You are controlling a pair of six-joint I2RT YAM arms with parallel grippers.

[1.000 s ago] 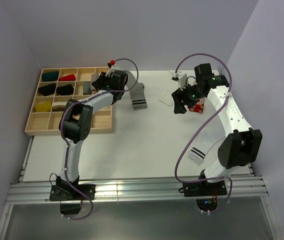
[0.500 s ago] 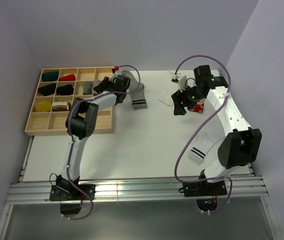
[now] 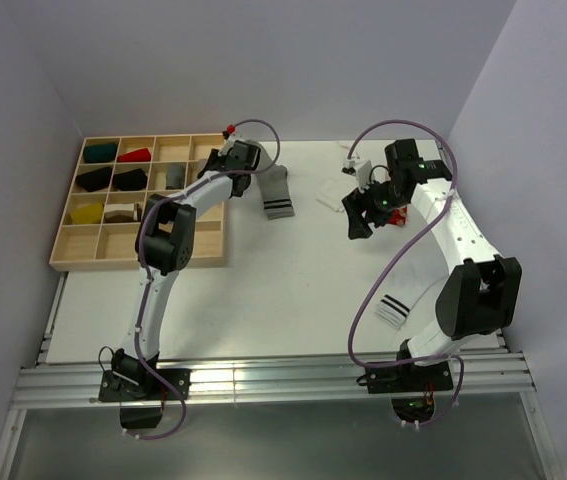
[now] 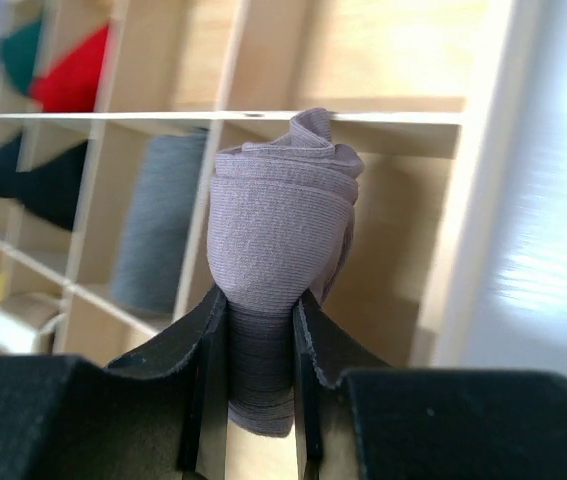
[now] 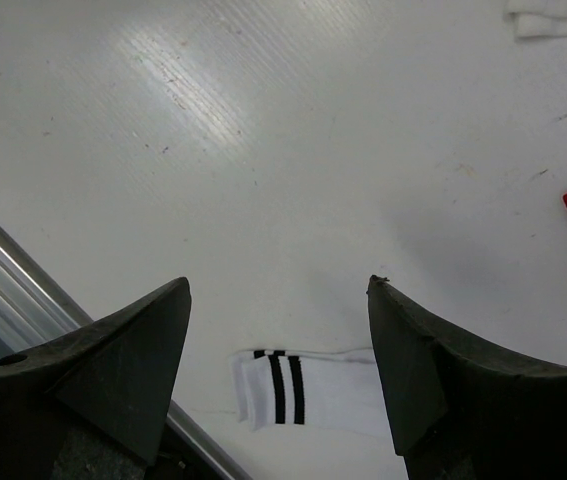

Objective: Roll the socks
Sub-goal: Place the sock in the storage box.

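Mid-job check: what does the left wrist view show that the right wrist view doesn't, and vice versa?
Only the left wrist: the left gripper shut on a rolled greyish sock, the wooden tray behind it, another grey roll in one compartment.
Only the right wrist: the right gripper open and empty over the table, a white sock with black stripes lying flat near the table's edge, a plain white sock at the top corner.
Both: no sock in common; each shows only its own gripper.

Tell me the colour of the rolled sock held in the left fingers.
The rolled sock is plain mauve-grey; the left wrist view shows it best.
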